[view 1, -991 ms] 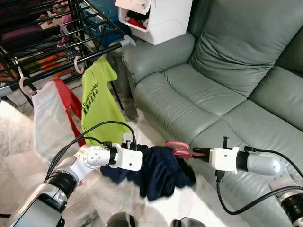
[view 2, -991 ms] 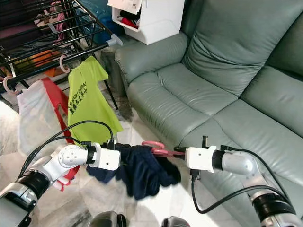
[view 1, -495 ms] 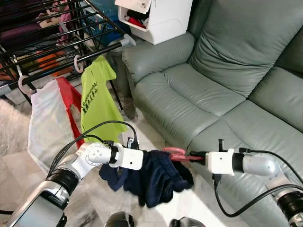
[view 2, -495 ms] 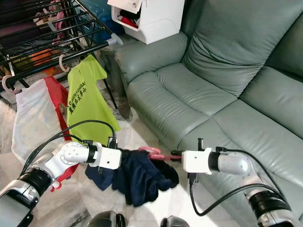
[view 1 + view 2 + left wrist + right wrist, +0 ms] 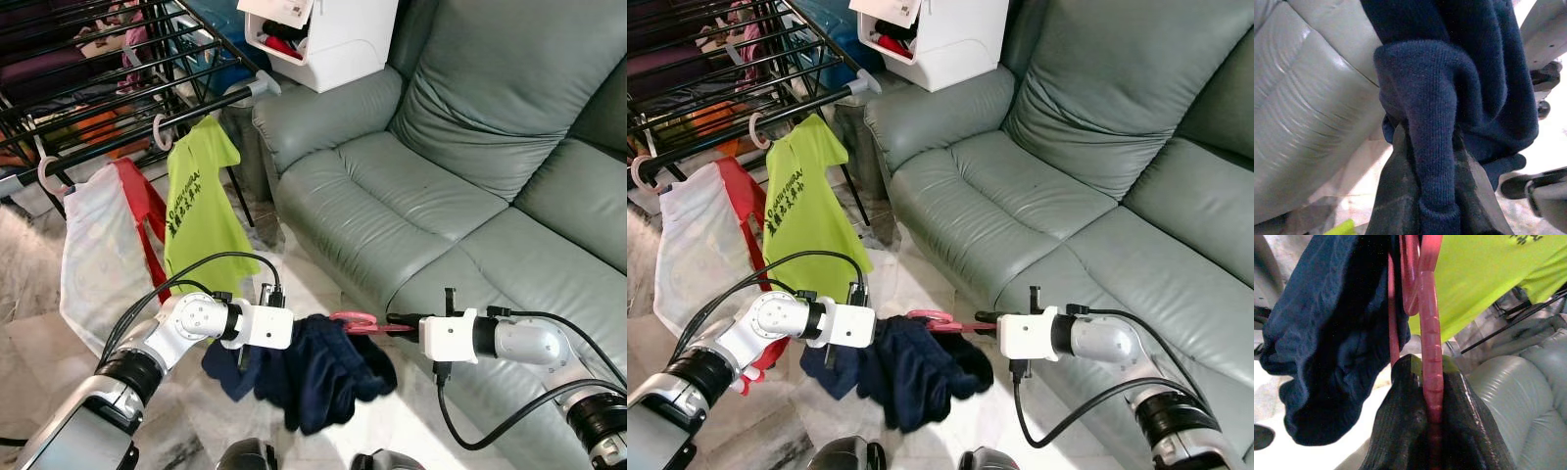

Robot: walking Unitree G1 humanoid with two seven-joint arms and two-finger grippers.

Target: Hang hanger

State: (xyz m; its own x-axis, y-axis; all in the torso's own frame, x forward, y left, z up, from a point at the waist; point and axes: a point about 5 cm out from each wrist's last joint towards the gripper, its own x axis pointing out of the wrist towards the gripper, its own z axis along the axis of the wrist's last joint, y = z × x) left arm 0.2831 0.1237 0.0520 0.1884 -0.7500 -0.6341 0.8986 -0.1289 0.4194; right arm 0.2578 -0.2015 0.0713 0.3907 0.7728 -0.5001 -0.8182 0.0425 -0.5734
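Leftward now, pink hanger point(image 5: 1430, 357) stays pinched between right fingers point(image 5: 1400, 440).

Navy garment point(image 5: 1449, 98) pinched between the jaws — sofa point(image 5: 1308, 112) behind.

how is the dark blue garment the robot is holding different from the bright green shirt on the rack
The dark blue garment is bunched and crumpled, while the green shirt hangs flat and spread out. The blue garment is held between the left pincer and the pink hanger gripped by the right pincer; the green shirt hangs from a hook on the drying rack. The green shirt bears dark printed lettering; the blue garment looks plain. Both are clothing.
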